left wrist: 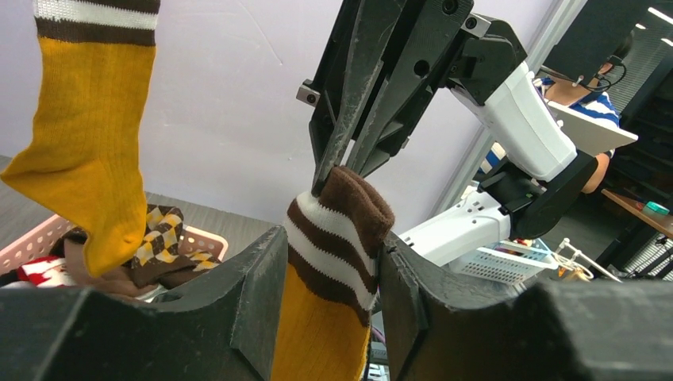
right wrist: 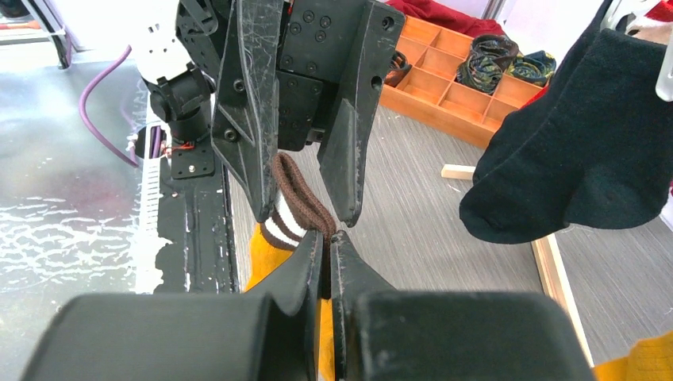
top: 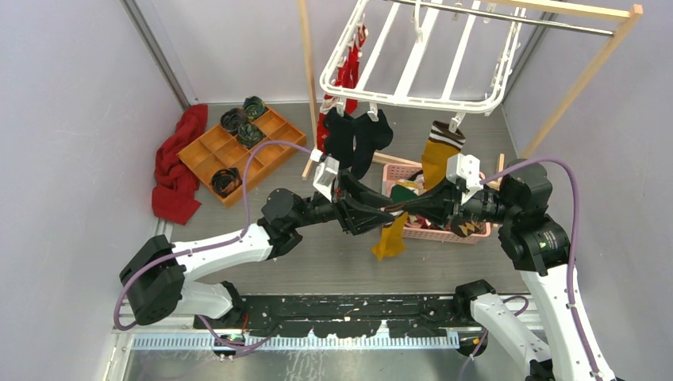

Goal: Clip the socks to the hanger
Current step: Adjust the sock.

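A mustard-yellow sock (top: 389,234) with a brown and white striped cuff hangs between my two grippers over the floor, in front of the pink basket (top: 432,232). My right gripper (top: 409,208) is shut on the cuff's top edge, as the right wrist view (right wrist: 325,236) shows. My left gripper (top: 386,213) is open, with its fingers on either side of the cuff (left wrist: 337,238). The white hanger (top: 413,100) hangs above. A matching mustard sock (top: 435,159), two black socks (top: 357,139) and red ones are clipped to it.
The pink basket holds more socks, among them a brown argyle one (left wrist: 163,238). A wooden compartment tray (top: 238,151) with dark rolled bundles and a red cloth (top: 178,167) lie at the back left. The wooden rack (top: 587,71) frames the hanger.
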Robot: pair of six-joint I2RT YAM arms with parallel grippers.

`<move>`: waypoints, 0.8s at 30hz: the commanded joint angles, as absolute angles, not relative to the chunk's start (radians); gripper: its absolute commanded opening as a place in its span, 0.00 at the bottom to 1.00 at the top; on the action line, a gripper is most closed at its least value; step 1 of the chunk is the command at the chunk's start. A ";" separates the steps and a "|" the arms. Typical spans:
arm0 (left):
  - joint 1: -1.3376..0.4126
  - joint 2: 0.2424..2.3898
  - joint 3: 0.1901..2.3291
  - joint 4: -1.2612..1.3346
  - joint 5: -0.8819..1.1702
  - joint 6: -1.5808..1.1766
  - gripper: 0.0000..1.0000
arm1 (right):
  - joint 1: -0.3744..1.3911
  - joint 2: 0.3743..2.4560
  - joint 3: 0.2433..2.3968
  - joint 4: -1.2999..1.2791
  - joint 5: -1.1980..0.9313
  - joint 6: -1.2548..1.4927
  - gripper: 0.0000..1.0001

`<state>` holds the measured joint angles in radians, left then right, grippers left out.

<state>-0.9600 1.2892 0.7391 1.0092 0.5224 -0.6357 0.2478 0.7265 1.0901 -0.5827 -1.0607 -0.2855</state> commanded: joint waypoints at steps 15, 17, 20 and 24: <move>-0.959 1.314 0.752 1.199 0.487 -0.667 0.45 | 0.253 0.719 1.090 -0.468 -1.070 -0.189 0.01; -0.965 1.321 0.748 1.220 0.484 -0.660 0.45 | 0.252 0.716 1.081 -0.445 -1.067 -0.157 0.01; -0.976 1.332 0.743 1.242 0.472 -0.645 0.45 | 0.252 0.716 1.072 -0.416 -1.065 -0.131 0.01; -0.984 1.348 0.741 1.271 0.445 -0.636 0.42 | 0.252 0.713 1.066 -0.404 -1.066 -0.114 0.01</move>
